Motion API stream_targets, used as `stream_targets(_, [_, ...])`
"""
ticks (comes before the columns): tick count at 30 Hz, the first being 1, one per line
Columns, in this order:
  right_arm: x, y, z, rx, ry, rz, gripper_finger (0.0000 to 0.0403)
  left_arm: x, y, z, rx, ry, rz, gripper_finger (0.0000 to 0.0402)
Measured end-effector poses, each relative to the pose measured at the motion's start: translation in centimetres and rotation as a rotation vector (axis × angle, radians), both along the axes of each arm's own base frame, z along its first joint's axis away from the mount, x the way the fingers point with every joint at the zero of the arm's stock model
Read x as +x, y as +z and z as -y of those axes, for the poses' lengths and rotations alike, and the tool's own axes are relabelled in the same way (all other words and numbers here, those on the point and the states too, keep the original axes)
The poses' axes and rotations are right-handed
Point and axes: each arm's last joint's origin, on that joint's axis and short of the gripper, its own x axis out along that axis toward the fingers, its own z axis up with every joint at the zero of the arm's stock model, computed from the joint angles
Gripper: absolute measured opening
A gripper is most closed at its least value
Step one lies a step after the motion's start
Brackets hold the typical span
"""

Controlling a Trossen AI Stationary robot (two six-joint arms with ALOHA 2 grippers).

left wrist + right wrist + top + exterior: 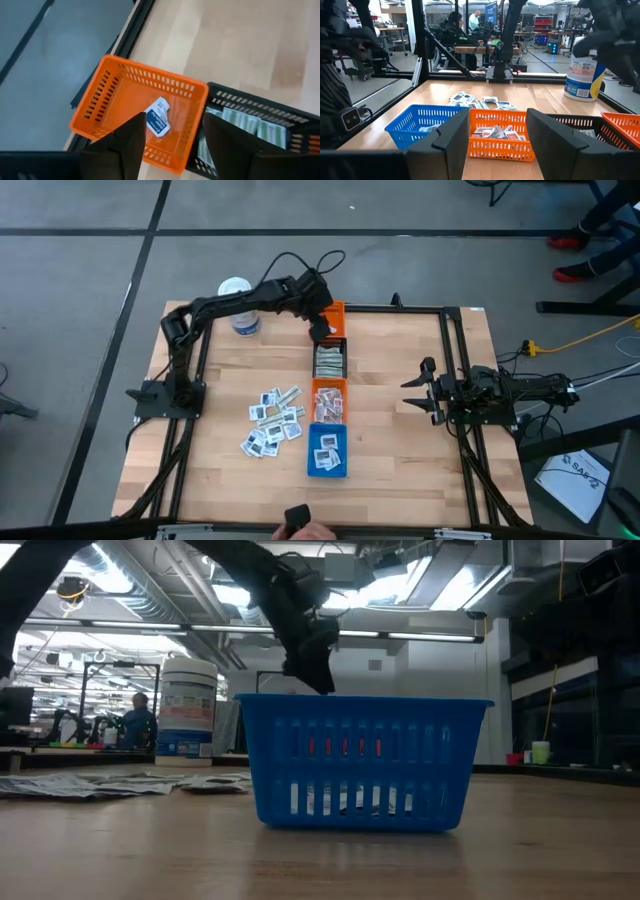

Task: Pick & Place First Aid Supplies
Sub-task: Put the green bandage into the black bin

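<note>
The left gripper (pixel 322 328) hangs over the orange bin (pixel 116 97) at the far end of the row of bins, near the table's (pixel 400 410) far edge, its fingers apart with nothing between them. One white packet (pixel 158 116) lies on that bin's floor, directly below the gap — the drop looks done. To finish the step well, I would keep the fingertips above the bin's rim, as they are now, so they do not catch its wall, and swing toward the loose pile of packets (pixel 272 423) lying left of the row on the bare wood. The next packet there is flat and thin — a pinch at an edge seems wiser than a press from above.

The right gripper (pixel 422 390) waits near the table's right edge, fingers apart and empty.

Hard to make out: the packet's print, how many packets overlap in the pile, and the far bin from the low view, where the blue bin (pixel 362 762) blocks the whole row.
</note>
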Motion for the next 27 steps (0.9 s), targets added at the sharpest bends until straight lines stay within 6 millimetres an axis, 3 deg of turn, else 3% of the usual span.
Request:
stream_targets(8, [0.0,0.0,0.0,0.0,0.0,0.0,0.0195,-0.3,1.8,1.9,0.027,-0.069,-0.003,0.0179])
stream_targets(14, [0.0,0.0,0.0,0.0,0.0,0.0,0.0195,-0.4,2.6,4.7,0.0,-0.13,-0.053,0.017])
stream_targets(27, [0.0,0.0,0.0,0.0,0.0,0.0,0.0195,-0.9,3.2,15.1,-0.045,-0.346,-0.189,0.0168])
